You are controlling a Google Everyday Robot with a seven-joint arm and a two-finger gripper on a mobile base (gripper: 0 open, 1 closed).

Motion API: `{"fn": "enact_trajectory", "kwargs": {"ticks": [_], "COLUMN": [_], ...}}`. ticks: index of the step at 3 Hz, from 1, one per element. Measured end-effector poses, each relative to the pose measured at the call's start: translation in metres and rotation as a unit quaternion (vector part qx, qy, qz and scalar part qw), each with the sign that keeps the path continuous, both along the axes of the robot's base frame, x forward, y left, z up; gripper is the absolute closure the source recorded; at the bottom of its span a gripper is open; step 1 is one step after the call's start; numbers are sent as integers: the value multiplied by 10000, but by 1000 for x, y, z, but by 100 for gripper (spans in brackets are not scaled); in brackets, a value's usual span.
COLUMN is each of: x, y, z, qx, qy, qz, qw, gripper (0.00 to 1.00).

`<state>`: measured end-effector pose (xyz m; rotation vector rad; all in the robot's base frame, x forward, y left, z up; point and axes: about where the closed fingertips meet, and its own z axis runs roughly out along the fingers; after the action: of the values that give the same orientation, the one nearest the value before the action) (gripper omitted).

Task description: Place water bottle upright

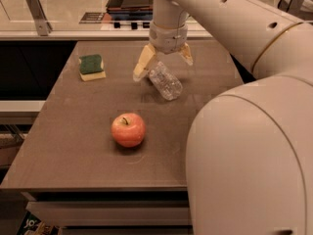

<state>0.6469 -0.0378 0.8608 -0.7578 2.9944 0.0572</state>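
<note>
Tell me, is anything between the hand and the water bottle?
Nothing visible. The hand hangs open right over the far end of the water bottle, which lies on its side on the table. The apple and sponge sit well apart from both.

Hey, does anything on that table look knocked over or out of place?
Yes, the water bottle lies on its side toward the back of the table, not upright. The claw hovers right over its far end, fingers open. The apple and sponge sit normally, and I see no spill.
</note>
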Motion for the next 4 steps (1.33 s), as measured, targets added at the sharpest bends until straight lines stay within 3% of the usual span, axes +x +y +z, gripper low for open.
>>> {"fn": "enact_trajectory", "kwargs": {"ticks": [2,4], "x": [-6,5], "y": [16,33], "z": [-22,-38], "qx": [110,152], "qy": [267,210], "qz": [169,300], "qw": [9994,9992], "gripper": [0,0]}}
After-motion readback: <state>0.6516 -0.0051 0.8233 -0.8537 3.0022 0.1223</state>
